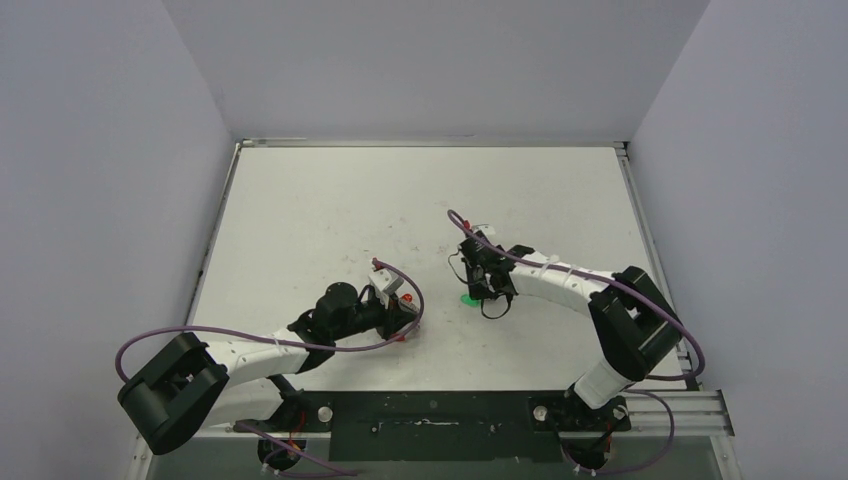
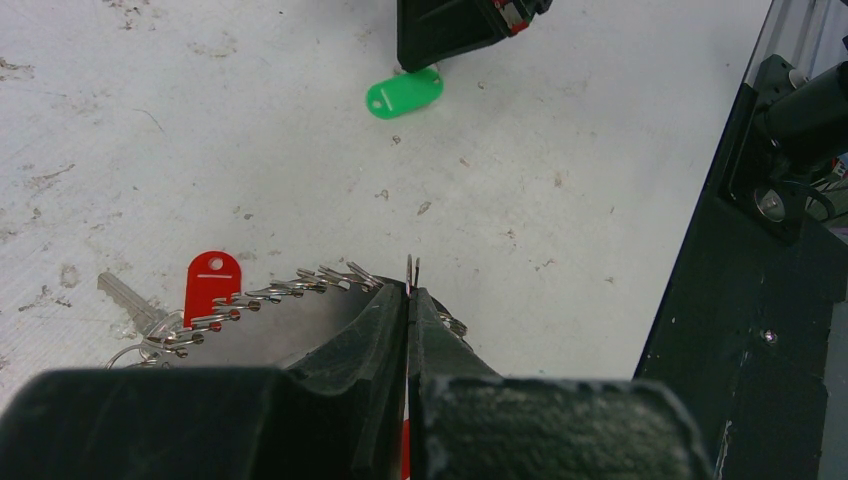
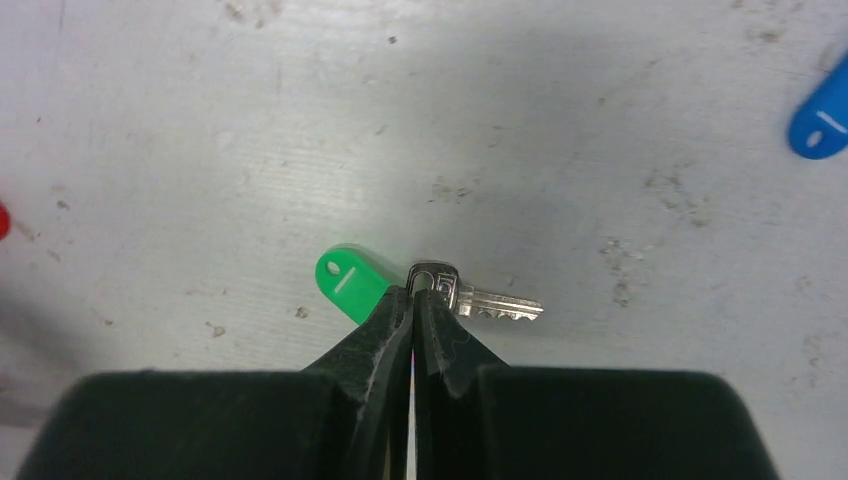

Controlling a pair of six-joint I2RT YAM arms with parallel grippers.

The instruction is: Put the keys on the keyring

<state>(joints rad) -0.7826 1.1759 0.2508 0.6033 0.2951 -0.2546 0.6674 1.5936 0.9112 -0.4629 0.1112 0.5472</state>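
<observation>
Grips the keyring point(image 2: 300, 285) on the left, jaws shut tight on a small metal hook on its rim, the rest of the plate reaching away above the table point(image 2: 560, 150). Bears a red-tagged key point(image 2: 212, 283) at that far end (silver blade flat on the table, beside the tag). Pinches the green key point(image 3: 348, 280) on the right, jaws closed on its metal head just where the green tag joins, blade lying along the table. Shows only the tag of the blue key point(image 3: 820, 115), at the edge of the right wrist view, well apart from the green one. Lies near the keyring, that green key, without touching it.
</observation>
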